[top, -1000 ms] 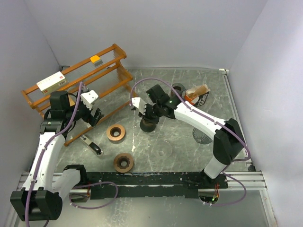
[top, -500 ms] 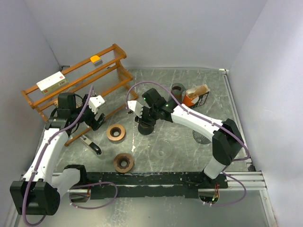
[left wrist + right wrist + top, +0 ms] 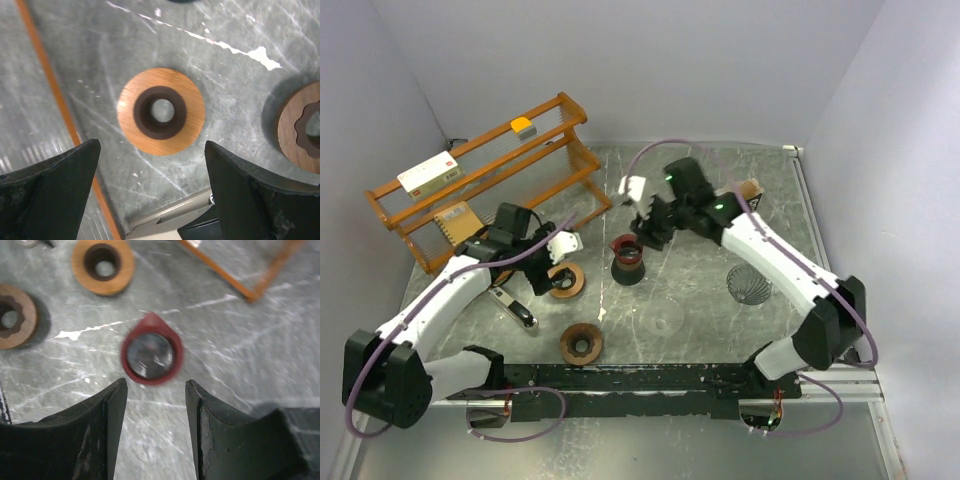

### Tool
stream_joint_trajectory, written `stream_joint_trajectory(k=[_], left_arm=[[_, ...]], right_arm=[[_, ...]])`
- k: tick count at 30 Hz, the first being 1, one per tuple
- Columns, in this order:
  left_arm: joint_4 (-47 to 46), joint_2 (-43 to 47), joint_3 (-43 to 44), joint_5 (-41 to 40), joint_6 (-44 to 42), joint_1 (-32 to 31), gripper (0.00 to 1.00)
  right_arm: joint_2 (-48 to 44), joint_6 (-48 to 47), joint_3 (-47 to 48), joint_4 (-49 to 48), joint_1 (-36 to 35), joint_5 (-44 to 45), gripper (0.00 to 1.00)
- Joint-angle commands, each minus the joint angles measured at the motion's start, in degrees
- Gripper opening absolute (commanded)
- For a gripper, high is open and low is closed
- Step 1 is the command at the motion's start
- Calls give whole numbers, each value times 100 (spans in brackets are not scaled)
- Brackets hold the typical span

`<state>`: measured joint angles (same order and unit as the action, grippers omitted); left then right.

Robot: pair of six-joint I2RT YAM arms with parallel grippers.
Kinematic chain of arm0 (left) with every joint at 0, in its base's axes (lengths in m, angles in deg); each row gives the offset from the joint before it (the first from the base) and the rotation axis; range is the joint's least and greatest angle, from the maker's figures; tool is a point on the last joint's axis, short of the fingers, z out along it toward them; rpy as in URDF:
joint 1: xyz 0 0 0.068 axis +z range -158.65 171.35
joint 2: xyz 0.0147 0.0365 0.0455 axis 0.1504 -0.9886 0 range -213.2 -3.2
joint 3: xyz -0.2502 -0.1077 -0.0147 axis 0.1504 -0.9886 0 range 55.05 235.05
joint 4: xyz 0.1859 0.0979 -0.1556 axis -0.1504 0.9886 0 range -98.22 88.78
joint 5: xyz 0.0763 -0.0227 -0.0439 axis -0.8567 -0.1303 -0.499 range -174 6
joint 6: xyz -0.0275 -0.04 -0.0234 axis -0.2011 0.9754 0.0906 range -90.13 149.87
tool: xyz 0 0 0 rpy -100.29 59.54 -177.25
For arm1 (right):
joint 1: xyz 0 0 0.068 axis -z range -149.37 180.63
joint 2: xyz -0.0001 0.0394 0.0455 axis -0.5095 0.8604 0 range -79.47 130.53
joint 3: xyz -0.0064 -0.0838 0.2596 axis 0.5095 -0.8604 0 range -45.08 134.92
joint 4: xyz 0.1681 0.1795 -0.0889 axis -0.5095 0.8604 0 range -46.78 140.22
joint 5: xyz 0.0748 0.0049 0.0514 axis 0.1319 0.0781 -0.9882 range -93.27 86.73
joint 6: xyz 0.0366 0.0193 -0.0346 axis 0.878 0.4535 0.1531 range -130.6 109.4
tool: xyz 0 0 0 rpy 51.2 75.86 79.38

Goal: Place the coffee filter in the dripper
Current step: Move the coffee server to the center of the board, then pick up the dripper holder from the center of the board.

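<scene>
A red-rimmed dark dripper (image 3: 627,257) stands on the table's middle; it also shows in the right wrist view (image 3: 150,355). My right gripper (image 3: 647,230) hovers just behind it, open and empty (image 3: 155,382). A box of tan paper filters (image 3: 738,203) stands at the back right. My left gripper (image 3: 550,268) is open and empty above a light wooden ring (image 3: 565,280) with a dark centre, which sits just ahead of the jaws in the left wrist view (image 3: 161,111).
A wooden rack (image 3: 480,190) stands at the back left. A darker wooden ring (image 3: 581,343), a stapler (image 3: 512,307), a clear glass piece (image 3: 665,318), a wire cone (image 3: 748,283) and a dark cup (image 3: 696,187) lie around.
My right gripper has let go of the red-rimmed dripper and drawn back from it. My left arm has swung right and down, from the rack to over the light wooden ring.
</scene>
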<state>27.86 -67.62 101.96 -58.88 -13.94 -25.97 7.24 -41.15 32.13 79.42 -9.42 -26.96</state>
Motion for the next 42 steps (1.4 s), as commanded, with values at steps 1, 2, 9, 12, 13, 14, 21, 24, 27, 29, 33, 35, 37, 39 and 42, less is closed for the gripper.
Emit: stream_joint_trajectory(k=[1, 2, 9, 12, 13, 14, 21, 24, 27, 29, 33, 35, 37, 39, 42], left_arm=[[270, -534, -44, -627, -228, -520, 96], [277, -734, -9, -729, -226, -647, 95], [135, -1349, -93, -925, -404, -1004, 91], [19, -1510, -155, -913, -454, -1078, 91], [14, -1599, -144, -904, -461, -1099, 90], [6, -1688, -133, -901, -470, -1124, 89], [-498, -2005, -248, -1322, -426, -1324, 81], [-647, -2073, -346, -1515, -469, -1422, 78], [-578, -2152, -358, -1626, -441, -1516, 69], [-410, -2094, -307, -1702, -479, -1557, 60], [35, -1791, 9, -1749, -464, -1598, 40], [298, -1559, 211, -1674, -509, -1599, 34], [532, -1318, 509, -1618, -546, -1598, 30], [778, -1129, 846, -1496, -568, -1594, 28], [1150, -1042, 1442, -1104, -560, -1599, 31]], right_arm=[[-455, 72, -59, 99, 1089, -968, 51], [-516, 43, -141, 102, 1407, -1058, 51], [-926, 365, -1045, -565, 2707, -2055, 51], [-987, 335, -1162, -526, 3082, -2225, 51], [-1027, 363, -1204, -559, 3192, -2301, 51], [-1072, 386, -1243, -592, 3282, -2383, 51], [-1032, 346, -1353, -545, 3512, -2627, 52], [-1007, 329, -1364, -531, 3539, -2601, 52], [-1008, 359, -1388, -569, 3582, -2598, 52], [-1001, 361, -1393, -573, 3597, -2554, 52], [-968, 387, -1400, -605, 3645, -2496, 52], [-959, 405, -1410, -623, 3674, -2460, 52], [-963, 408, -1415, -623, 3697, -2436, 52], [-955, 398, -1419, -624, 3731, -2418, 52], [-910, 387, -1433, -642, 3759, -2351, 52]])
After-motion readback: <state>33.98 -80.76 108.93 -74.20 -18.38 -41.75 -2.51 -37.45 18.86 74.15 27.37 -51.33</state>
